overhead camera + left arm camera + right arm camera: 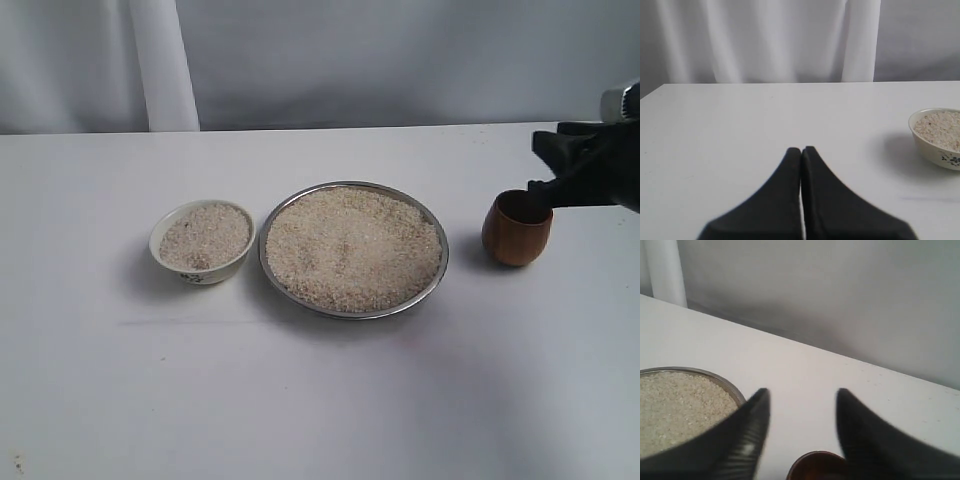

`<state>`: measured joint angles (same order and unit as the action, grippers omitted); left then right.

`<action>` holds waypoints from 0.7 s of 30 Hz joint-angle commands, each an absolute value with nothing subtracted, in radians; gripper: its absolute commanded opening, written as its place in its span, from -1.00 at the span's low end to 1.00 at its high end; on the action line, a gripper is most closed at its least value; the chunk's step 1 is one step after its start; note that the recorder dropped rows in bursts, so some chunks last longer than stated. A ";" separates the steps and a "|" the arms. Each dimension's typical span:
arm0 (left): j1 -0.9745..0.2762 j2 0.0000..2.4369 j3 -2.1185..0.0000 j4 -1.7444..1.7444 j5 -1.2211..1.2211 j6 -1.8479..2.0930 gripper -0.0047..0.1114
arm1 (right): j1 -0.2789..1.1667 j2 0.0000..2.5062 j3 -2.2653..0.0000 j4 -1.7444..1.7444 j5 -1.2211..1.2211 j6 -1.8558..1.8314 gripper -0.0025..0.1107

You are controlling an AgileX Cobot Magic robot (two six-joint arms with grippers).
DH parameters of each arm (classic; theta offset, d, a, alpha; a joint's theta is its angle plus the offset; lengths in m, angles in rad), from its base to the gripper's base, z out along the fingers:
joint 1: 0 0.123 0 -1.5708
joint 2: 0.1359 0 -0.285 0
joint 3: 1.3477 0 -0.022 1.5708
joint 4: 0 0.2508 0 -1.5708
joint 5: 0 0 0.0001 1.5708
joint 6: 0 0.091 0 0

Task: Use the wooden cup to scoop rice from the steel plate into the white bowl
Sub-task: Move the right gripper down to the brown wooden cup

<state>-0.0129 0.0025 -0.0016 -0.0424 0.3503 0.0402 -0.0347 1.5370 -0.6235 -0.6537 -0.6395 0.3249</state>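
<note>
ok so here's the setup: white table [300,400] with the steel plate [352,315] sitting pretty much in the middle, and it's loaded with rice [352,248] nearly out to the rim in a wide low heap. Just beside it on the left, close but not touching as far as I can see, is the white bowl [200,270], the small one with a dark pattern on its side, and it's already got a decent mound of rice in it too. The wooden cup [515,238] is standing upright on the table off to the right of the plate, a little gap between them, mouth up, inside looks dark and I can't tell if there's any rice in there. The right gripper [540,165] comes in from the right edge and hangs right at the cup's rim, one finger overlapping the top of it in the outside cam, can't tell if it's actually touching. From the right wrist cam the jaws are clearly spread apart with the cup's rim showing low between them, nothing clamped. The left gripper [801,148] only shows in its own wrist cam, fingers pressed together, holding nothing, parked well above bare table with the bowl off to one side
</note>
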 commanded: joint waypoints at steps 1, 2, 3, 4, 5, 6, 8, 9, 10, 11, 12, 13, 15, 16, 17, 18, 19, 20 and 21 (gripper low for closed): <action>-0.016 0.000 0.000 -0.042 0.345 0.036 -0.92 | -0.030 1.564 -0.618 -0.565 -0.678 0.331 0.62; -0.016 0.000 0.000 -0.042 0.345 0.036 -0.92 | -0.030 1.567 -0.618 -0.513 -0.669 0.343 0.80; -0.016 0.000 0.000 -0.042 0.345 0.036 -0.92 | -0.030 1.567 -0.618 -0.484 -0.666 0.344 0.90; -0.016 0.000 0.000 -0.042 0.345 0.036 -0.92 | -0.030 1.567 -0.618 -0.488 -0.665 0.344 0.90; -0.016 0.000 0.000 -0.042 0.345 0.036 -0.92 | -0.030 1.567 -0.618 -0.504 -0.662 0.344 0.90; -0.016 0.000 0.000 -0.042 0.345 0.036 -0.92 | -0.030 1.567 -0.618 -0.526 -0.662 0.344 0.90; -0.016 0.000 0.000 -0.042 0.345 0.036 -0.92 | -0.030 1.567 -0.618 -0.593 -0.662 0.344 0.90; -0.016 0.000 0.000 -0.042 0.345 0.036 -0.92 | -0.030 1.567 -0.618 -0.643 -0.659 0.344 0.90; -0.016 0.000 0.000 -0.042 0.345 0.036 -0.92 | -0.030 1.567 -0.618 -0.689 -0.647 0.344 0.90; -0.016 0.000 0.000 -0.042 0.345 0.036 -0.92 | -0.030 1.567 -0.618 -0.725 -0.634 0.339 0.90; -0.016 0.000 0.000 -0.042 0.345 0.036 -0.92 | -0.030 1.569 -0.618 -0.727 -0.629 0.336 0.90; -0.016 0.000 0.000 -0.042 0.345 0.036 -0.92 | -0.030 1.575 -0.618 -0.723 -0.629 0.336 0.90; -0.016 0.000 0.000 -0.042 0.345 0.036 -0.92 | -0.032 1.594 -0.618 -0.712 -0.627 0.336 0.90; -0.016 0.000 0.000 -0.042 0.345 0.036 -0.92 | -0.033 1.607 -0.618 -0.707 -0.627 0.336 0.90; -0.016 0.000 0.000 -0.042 0.345 0.036 -0.92 | -0.033 1.623 -0.618 -0.694 -0.627 0.336 0.90; -0.016 0.000 0.000 -0.042 0.345 0.036 -0.92 | -0.033 1.640 -0.618 -0.675 -0.627 0.336 0.90; -0.016 0.000 0.000 -0.042 0.345 0.036 -0.92 | -0.033 1.656 -0.618 -0.661 -0.627 0.336 0.90; -0.016 0.000 0.000 -0.042 0.345 0.036 -0.92 | -0.033 1.676 -0.618 -0.648 -0.627 0.336 0.90; -0.016 0.000 0.000 -0.042 0.345 0.036 -0.92 | -0.033 1.698 -0.618 -0.633 -0.641 0.321 0.90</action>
